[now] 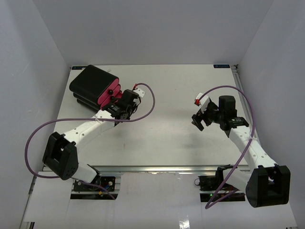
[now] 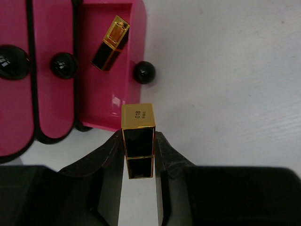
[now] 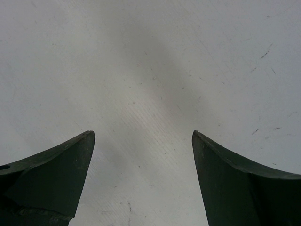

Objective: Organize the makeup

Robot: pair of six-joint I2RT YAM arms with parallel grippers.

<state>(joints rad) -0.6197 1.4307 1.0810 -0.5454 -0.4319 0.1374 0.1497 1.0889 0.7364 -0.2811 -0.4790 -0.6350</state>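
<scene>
My left gripper (image 2: 138, 146) is shut on a gold-and-black lipstick (image 2: 138, 136) and holds it just in front of the open pink drawer (image 2: 96, 101) of the black-and-pink case (image 1: 95, 88). A second gold-and-black lipstick (image 2: 110, 43) lies slanted inside that drawer. In the top view the left gripper (image 1: 127, 102) is at the case's right side. My right gripper (image 3: 143, 141) is open and empty above bare table, and in the top view it (image 1: 199, 119) is at the right. The other makeup is out of view.
The case has closed pink drawers with round black knobs (image 2: 63, 64) to the left of the open one, whose knob (image 2: 144, 73) sticks out on its right. A purple cable (image 1: 147, 107) loops beside the left wrist. White walls enclose the white table (image 1: 167, 133).
</scene>
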